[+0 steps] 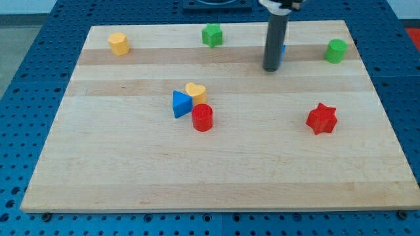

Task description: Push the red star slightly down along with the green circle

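The red star [321, 118] lies flat on the tabletop [262, 170], on the right side and a little nearer than the middle, its points spread out and its top face level. The green circle [336, 50], a short upright cylinder, stands at the far right, close to the far edge. It sits well apart from the star, farther away and slightly to the right of it.

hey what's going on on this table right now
My tip rests near the board's top edge, touching neither target. The green circle sits to its right; the red star lies apart, lower right. A blue block peeks from behind the rod. Neither target is being pushed yet.
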### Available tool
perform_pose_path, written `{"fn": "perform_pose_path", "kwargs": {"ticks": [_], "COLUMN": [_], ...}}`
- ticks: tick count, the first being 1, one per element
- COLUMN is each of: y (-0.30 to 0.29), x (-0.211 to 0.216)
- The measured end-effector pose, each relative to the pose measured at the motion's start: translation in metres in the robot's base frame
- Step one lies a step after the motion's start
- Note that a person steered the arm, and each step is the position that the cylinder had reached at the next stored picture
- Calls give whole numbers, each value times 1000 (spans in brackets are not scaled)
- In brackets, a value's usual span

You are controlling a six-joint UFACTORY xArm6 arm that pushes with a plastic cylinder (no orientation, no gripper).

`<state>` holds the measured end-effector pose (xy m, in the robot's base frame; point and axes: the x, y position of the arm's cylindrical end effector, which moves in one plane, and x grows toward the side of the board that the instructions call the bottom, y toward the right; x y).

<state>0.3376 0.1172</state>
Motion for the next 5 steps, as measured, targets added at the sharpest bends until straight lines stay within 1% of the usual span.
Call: {"fn": "perform_pose_path", "kwargs": {"ticks": [2,3,4,5], "y": [29,58,83,92], "x": [-10,-8,-54,-114]}}
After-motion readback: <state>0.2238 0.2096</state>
